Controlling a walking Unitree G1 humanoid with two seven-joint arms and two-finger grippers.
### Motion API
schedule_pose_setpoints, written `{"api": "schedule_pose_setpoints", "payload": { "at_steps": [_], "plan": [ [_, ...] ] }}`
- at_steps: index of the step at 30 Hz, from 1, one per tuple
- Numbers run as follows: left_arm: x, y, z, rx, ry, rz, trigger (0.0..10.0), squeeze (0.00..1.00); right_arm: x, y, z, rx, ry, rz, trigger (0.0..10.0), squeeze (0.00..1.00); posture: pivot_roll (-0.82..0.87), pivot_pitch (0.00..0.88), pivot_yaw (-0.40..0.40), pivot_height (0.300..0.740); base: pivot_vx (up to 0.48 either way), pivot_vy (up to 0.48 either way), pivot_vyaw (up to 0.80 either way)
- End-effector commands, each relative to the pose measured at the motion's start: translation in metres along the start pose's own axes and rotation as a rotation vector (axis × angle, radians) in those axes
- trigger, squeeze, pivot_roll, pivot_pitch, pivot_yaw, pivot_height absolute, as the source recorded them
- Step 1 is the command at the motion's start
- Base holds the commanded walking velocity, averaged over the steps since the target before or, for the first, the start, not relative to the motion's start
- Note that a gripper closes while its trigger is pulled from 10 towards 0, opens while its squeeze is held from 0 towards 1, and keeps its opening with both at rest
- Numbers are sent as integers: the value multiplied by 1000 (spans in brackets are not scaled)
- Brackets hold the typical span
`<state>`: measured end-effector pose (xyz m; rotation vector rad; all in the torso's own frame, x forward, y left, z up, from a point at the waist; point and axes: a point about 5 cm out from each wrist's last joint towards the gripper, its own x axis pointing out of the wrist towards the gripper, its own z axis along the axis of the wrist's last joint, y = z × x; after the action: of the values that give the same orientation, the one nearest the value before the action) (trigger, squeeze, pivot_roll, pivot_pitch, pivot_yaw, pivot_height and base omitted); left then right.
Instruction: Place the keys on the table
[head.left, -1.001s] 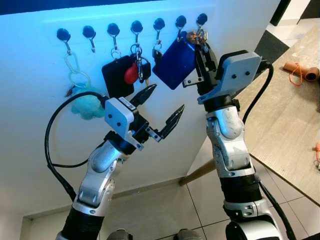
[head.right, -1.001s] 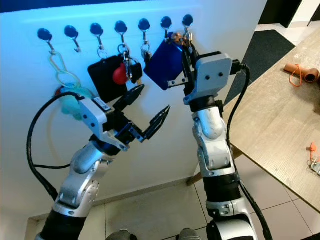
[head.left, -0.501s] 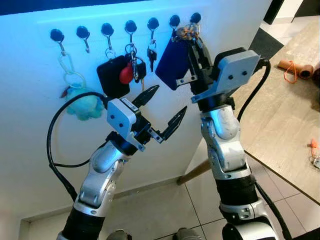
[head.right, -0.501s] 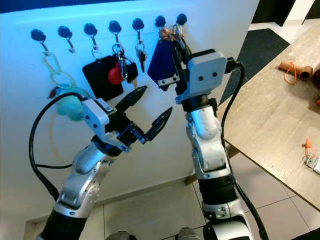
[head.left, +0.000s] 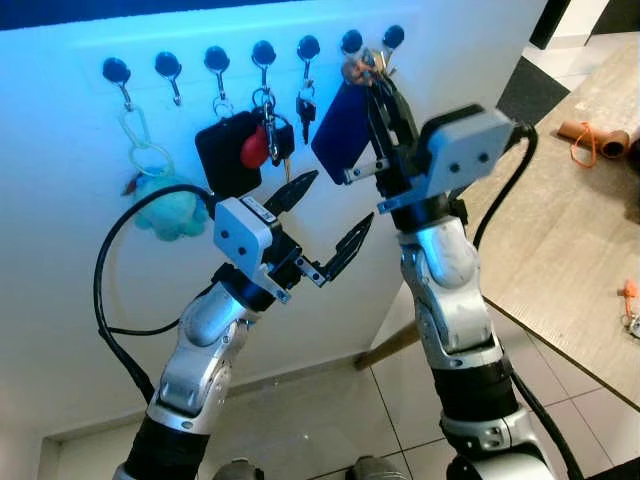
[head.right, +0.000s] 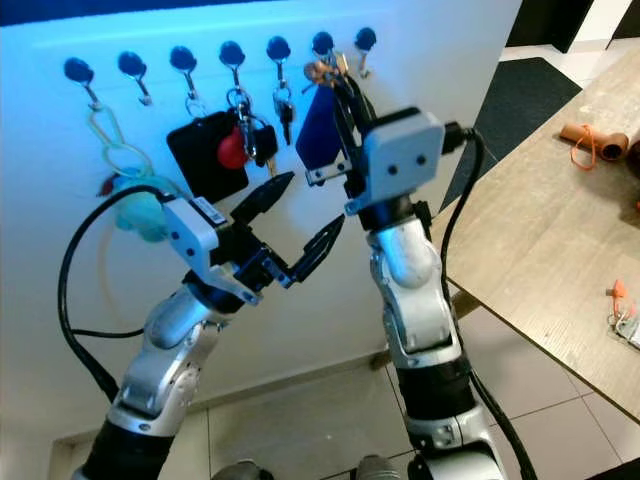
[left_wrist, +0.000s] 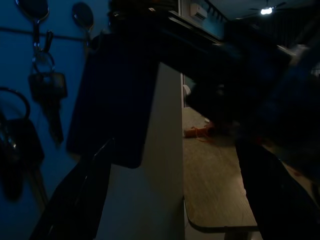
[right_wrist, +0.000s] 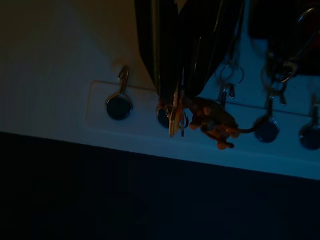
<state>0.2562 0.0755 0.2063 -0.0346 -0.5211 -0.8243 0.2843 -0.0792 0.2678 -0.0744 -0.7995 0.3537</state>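
**Right gripper clamped on the keys at the hook rail**

The keys (right_wrist: 176, 116), with an orange charm (right_wrist: 212, 120) on their ring, sit just off the hooks at the rail's table-side end, pinched between the tips of the right gripper (head.left: 378, 82). That gripper's two black fingers are closed together on the bunch, reaching up to the rail (head.left: 250, 50) from below. A blue tag (head.left: 340, 125) hangs just under the rail beside the fingers, overlapped by the gripper.

Further along the rail, away from the table, hang a small dark key (head.left: 306, 105), then a black pouch (head.left: 225, 155) with a red fob (head.left: 253, 150), then a green ring (head.left: 140, 135) with a teal plush (head.left: 165, 210) at the far end.

The left gripper (head.left: 325, 220) hovers below the rail, under the pouch, with its fingers spread apart and gripping nothing.

The table (head.left: 570, 220) stands past the wall's corner, on the right arm's side of the rail. An orange-corded roll (head.left: 590, 140) lies on it, well apart from the keys.
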Motion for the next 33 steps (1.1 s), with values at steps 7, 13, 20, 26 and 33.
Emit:
{"api": "schedule_pose_setpoints", "payload": {
  "at_steps": [7, 13, 20, 26, 33],
  "plan": [
    [-3, -4, -3, -19, 14, -16, 10000, 0, -29, -4, -5, -58, 39, -48, 1490, 0, 35, 111, -2, 740, 0, 0, 0],
    [-2, -3, -4, -20, 15, -23, 10000, 0, -37, -7, -8, -84, 64, -66, 2000, 0, 33, 109, 4, 740, 0, 0, 0],
    [-4, -2, -8, -18, 36, -18, 10000, 0, -49, -6, -21, -75, 129, -72, 2314, 0, 37, 106, 2, 740, 0, 0, 0],
    [-32, 10, -35, -1, 163, 28, 10000, 0, -90, -2, -67, -18, 361, -35, 4157, 0, 42, 88, -2, 740, 0, 0, 0],
    [-76, 26, -70, -9, 349, 122, 10000, 0, -145, 3, -109, 86, 649, -3, 7725, 0, 41, 68, -2, 740, 0, 0, 0]
  ]
}}
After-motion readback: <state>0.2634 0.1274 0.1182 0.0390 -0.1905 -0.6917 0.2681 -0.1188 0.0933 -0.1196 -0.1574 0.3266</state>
